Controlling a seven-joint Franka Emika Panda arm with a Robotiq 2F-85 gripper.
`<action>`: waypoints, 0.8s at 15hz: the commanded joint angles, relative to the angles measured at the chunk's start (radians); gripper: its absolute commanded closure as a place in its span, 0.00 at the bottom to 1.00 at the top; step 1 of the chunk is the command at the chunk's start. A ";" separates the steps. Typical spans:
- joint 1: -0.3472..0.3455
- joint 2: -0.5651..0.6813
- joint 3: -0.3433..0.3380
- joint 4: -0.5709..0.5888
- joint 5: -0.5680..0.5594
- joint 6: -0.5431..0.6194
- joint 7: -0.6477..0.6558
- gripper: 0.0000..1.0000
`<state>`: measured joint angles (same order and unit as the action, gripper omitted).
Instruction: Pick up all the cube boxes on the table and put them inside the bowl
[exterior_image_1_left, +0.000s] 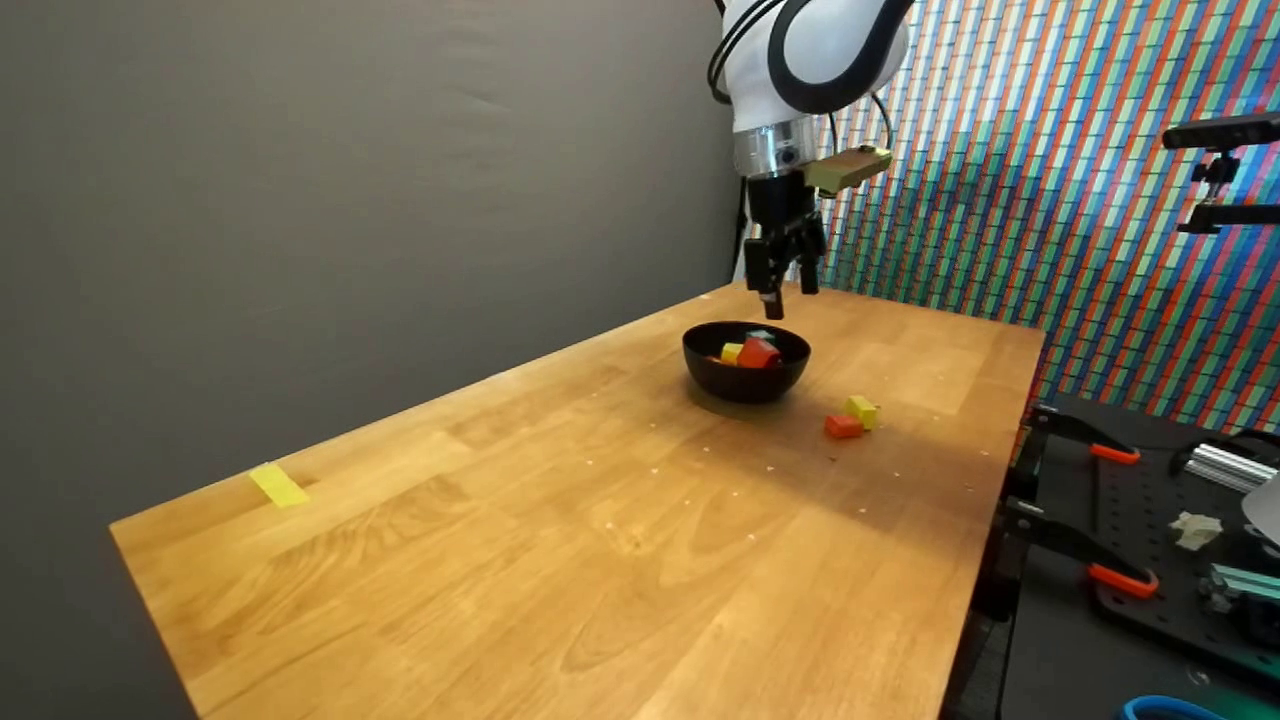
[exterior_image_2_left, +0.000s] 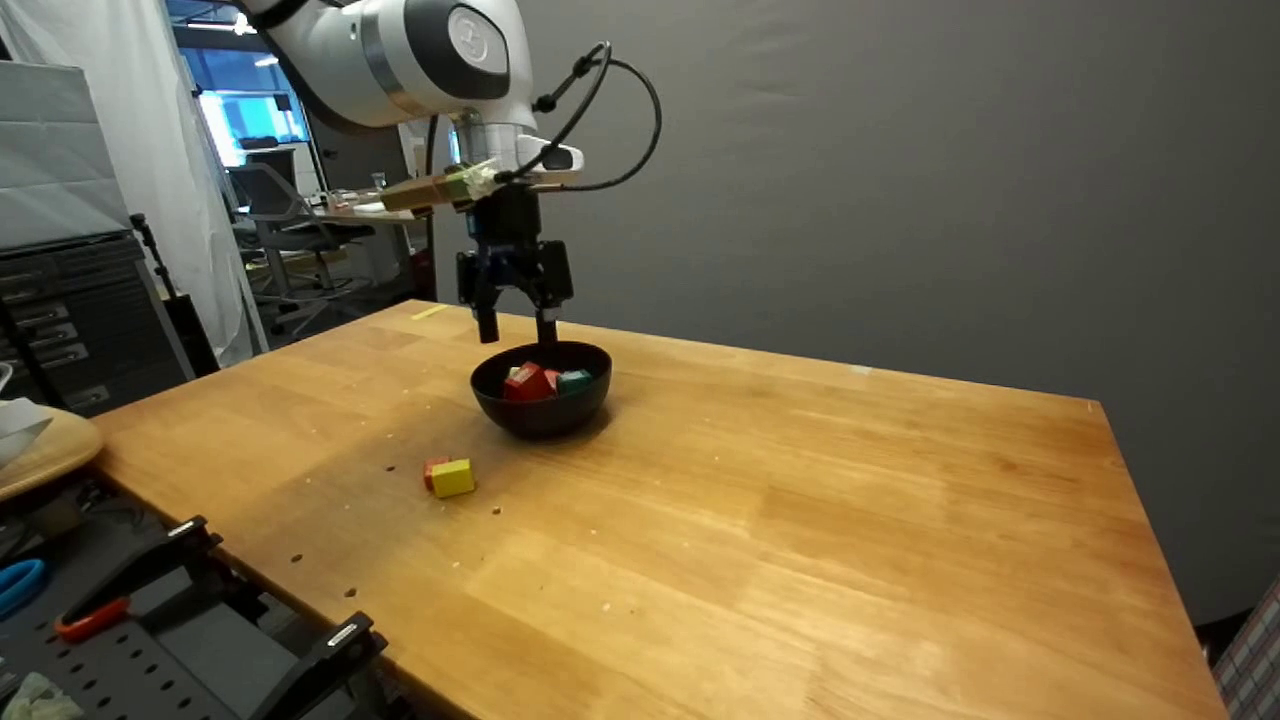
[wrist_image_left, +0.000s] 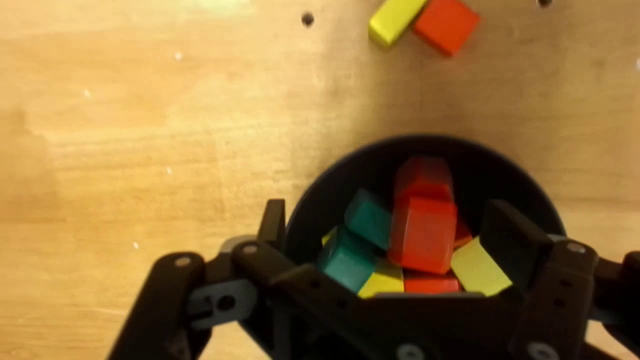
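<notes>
Two cubes (exterior_image_2_left: 454, 479) on table (exterior_image_2_left: 850, 550); one bowl (exterior_image_1_left: 745, 386), several cubes (wrist_image_left: 425, 235) inside; one claw (exterior_image_2_left: 517, 332) above, spread wide, empty.

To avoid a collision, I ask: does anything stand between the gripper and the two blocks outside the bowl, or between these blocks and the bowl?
The open gripper hangs above the bowl, whose rim might hinder a low path to the yellow block and red block. Nothing visible stands between these and the bowl.

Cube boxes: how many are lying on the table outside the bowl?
2: a yellow cube box and an orange-red one, close together on the table near the top of the wrist view. No other is hidden behind the bowl.
</notes>
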<state>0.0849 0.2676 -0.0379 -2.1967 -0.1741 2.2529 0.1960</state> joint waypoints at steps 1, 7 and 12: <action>-0.002 -0.130 0.018 -0.156 0.003 -0.074 0.011 0.00; -0.039 -0.069 0.033 -0.320 0.077 0.196 -0.104 0.00; -0.088 0.010 0.074 -0.431 0.257 0.554 -0.212 0.30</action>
<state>0.0440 0.2521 -0.0096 -2.5737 -0.0167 2.6447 0.0561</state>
